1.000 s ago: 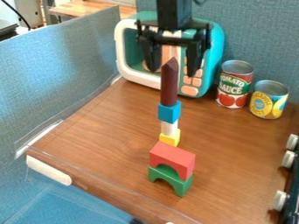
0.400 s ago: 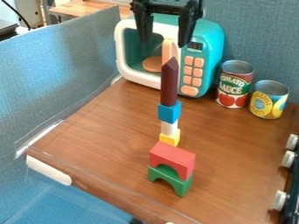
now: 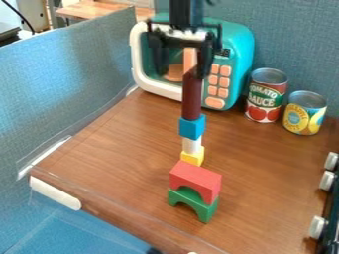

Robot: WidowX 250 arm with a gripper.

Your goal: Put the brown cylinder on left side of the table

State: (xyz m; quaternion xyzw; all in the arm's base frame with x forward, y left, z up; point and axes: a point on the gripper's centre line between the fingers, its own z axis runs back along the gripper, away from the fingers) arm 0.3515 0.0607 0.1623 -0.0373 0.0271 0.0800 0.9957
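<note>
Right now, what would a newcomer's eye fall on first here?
Probably the tall dark brown cylinder, upright on a blue block near the middle of the wooden table, with the open black pincer at its top. Behind it stands a teal toy microwave; nearer the camera, a red arch sits on a green arch.

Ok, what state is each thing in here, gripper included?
Gripper: open, near the brown cylinder's top
Brown cylinder: upright on the blue block
Blue block: stacked on the white piece
White piece: upright
Red arch: resting on the green arch
Green arch: upright
Both cans: upright
Toy microwave: upright, door state unclear
</note>
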